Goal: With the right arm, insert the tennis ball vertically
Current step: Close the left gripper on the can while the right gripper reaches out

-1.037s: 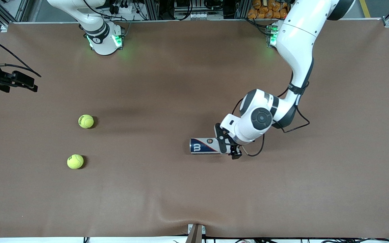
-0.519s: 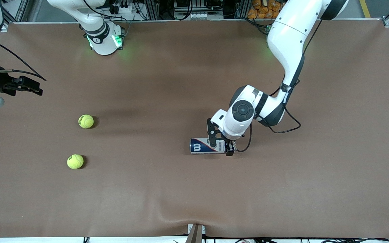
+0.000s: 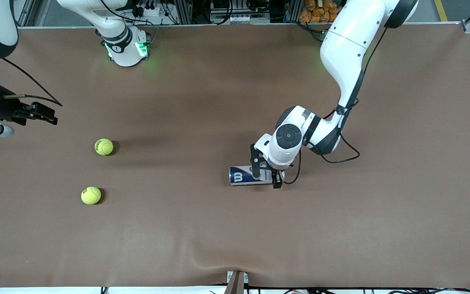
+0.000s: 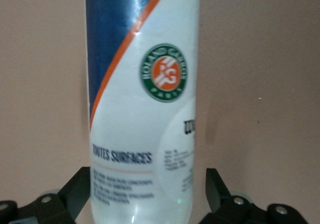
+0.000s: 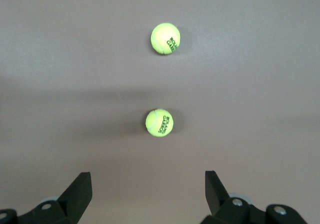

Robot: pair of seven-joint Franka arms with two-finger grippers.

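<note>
I see my left hand [image 3: 266, 171] down at the can [image 3: 248, 176] lying on the tabletop [image 3: 382, 204], fingers [image 4: 75, 194] apart, one either side, not clamped. My right hand [image 3: 41, 114] hangs open at the right arm's tabletop edge, two balls [image 5: 159, 122] [image 5: 165, 38] ahead of it, bare tabletop around them.

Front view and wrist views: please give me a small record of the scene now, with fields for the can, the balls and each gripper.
can: tennis ball can lying on its side on the table
balls: two, toward the right arm's end; nearer ball, farther ball
left gripper: left gripper open, fingers on either side of the can, not closed on it
right gripper: right gripper open, above the table, holding nothing
</note>
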